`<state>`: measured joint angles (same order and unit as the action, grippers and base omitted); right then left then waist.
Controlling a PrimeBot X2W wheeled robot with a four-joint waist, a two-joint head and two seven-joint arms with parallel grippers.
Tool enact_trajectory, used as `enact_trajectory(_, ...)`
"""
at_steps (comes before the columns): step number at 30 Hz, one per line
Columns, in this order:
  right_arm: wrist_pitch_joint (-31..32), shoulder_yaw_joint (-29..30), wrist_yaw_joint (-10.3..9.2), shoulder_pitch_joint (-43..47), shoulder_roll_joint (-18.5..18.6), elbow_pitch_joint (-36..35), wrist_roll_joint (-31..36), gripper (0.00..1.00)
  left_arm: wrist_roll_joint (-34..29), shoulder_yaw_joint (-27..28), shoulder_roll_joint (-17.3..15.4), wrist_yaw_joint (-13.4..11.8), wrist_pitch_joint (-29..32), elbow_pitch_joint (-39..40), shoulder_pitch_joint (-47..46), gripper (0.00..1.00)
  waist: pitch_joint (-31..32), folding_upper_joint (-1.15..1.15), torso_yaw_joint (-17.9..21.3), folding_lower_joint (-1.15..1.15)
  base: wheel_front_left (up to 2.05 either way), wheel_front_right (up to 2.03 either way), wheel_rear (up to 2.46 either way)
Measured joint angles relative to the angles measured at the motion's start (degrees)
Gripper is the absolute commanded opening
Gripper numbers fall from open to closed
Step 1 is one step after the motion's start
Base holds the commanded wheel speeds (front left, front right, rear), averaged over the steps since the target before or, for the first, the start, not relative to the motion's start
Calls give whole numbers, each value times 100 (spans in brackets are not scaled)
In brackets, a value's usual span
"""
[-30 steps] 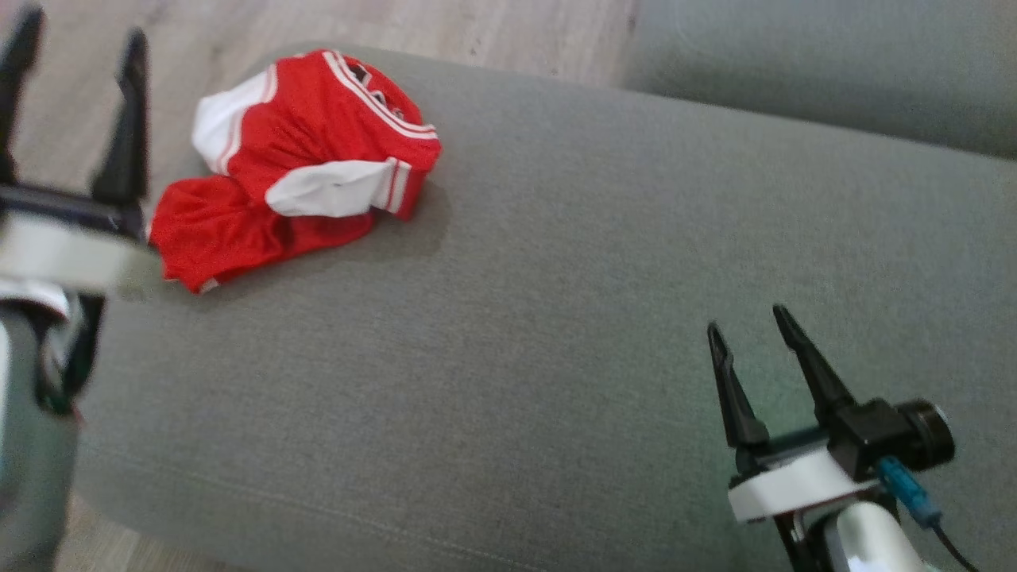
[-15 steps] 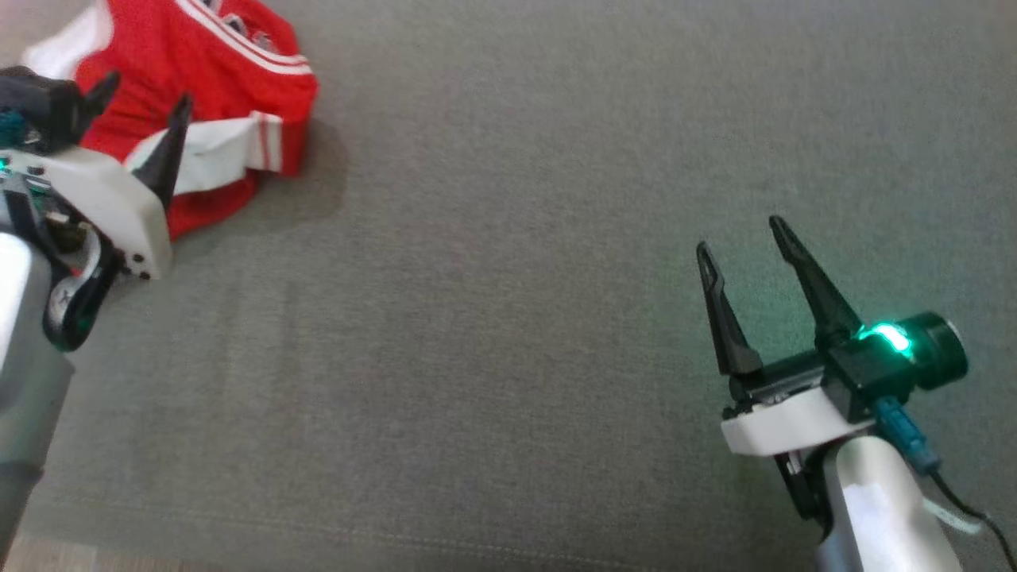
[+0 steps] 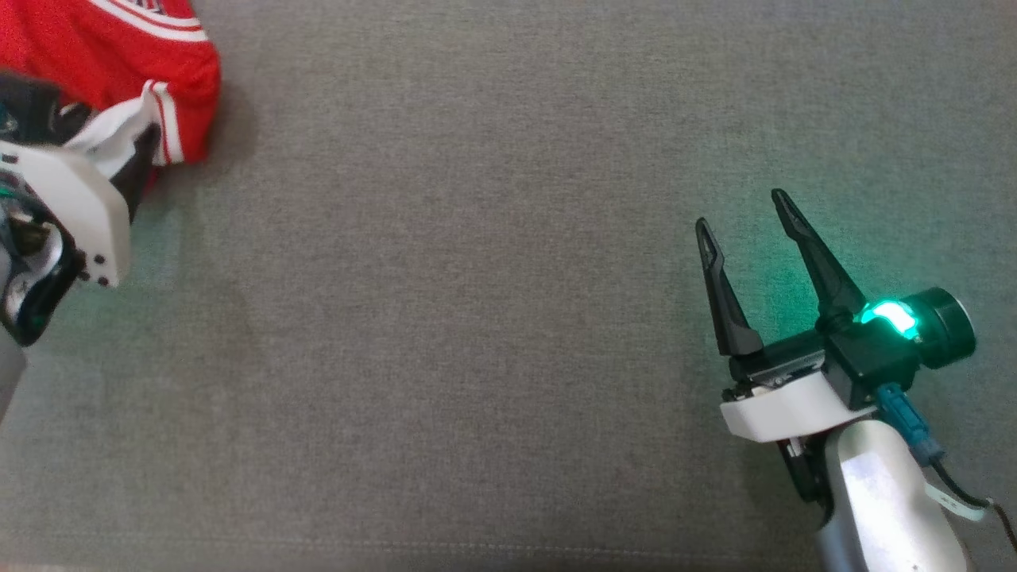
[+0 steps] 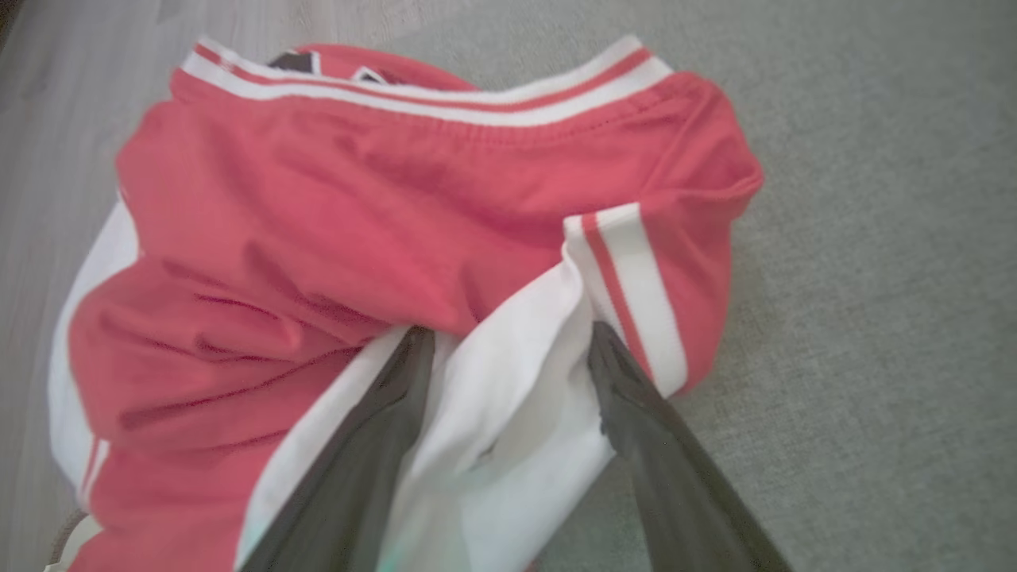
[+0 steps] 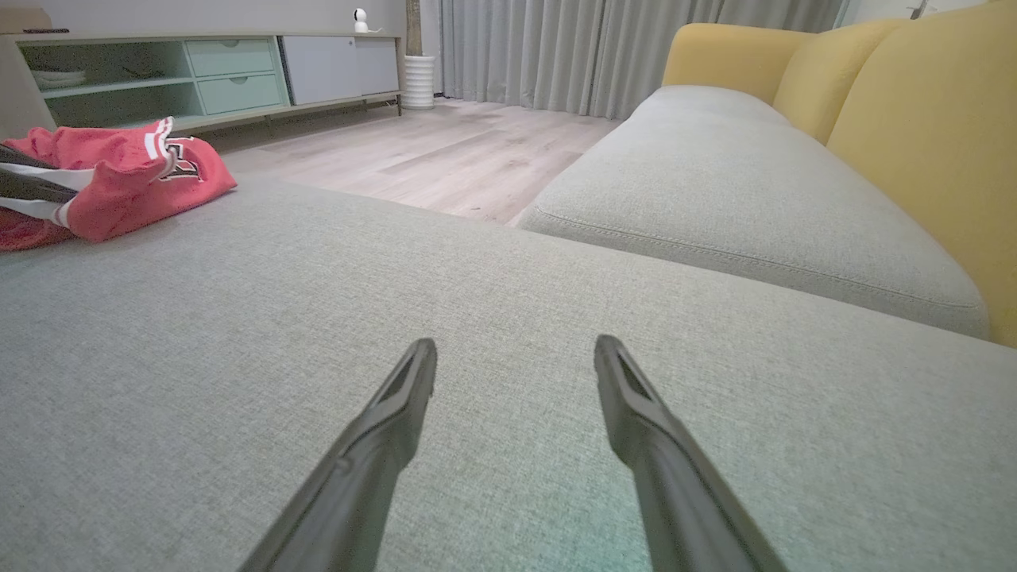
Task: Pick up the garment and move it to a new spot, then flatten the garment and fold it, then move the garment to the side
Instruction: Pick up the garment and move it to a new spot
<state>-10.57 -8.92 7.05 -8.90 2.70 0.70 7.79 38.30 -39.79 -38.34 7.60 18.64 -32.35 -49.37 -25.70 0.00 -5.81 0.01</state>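
Your left gripper (image 4: 510, 334) has its fingers spread wide, a white fold of the red-and-white garment (image 4: 357, 199) between them, not clamped. The garment lies crumpled at the left end of the grey sofa cushion (image 3: 477, 318). Your right gripper (image 3: 740, 210) is likewise spread and empty, over bare cushion well apart from it.

Probably a home living room: sofa (image 5: 739, 183), curtains (image 5: 604, 48), sideboard (image 5: 238, 71).

Grey cushion (image 3: 508, 318), yellow backrest (image 5: 914, 119), wood floor (image 5: 445, 159)
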Motion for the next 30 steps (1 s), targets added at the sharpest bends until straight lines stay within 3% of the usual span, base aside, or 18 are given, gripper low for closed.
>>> enact_trajectory(1, 0, 2, 0, -20, 0, -10, 22, 100, 38, -82, 0, -1, 11, -58, -15, 85, -22, 0, 29, 0, 0, 0, 0)
enact_trajectory(2, 0, 7, 0, -21, 0, -18, 34, 100, 85, -145, 1, -1, 62, -102, -18, 45, -40, 0, 54, 0, 0, 0, 0)
enact_trajectory(4, 0, 20, 0, -18, 0, -21, 35, 100, 159, -292, 3, 0, 66, -144, -40, 0, -58, 0, 86, 0, 0, 0, 0)
enact_trajectory(18, -88, -1, 0, 8, 0, 266, -190, 100, -147, -438, -65, -113, -959, -603, -809, 0, 556, 0, 83, -1, 0, 0, 0)
enact_trajectory(30, -253, 1, 0, 298, -1, 705, -583, 100, -309, -483, 58, -171, -1060, -322, -1271, 0, 1592, 0, 291, -2, 0, 0, 0)
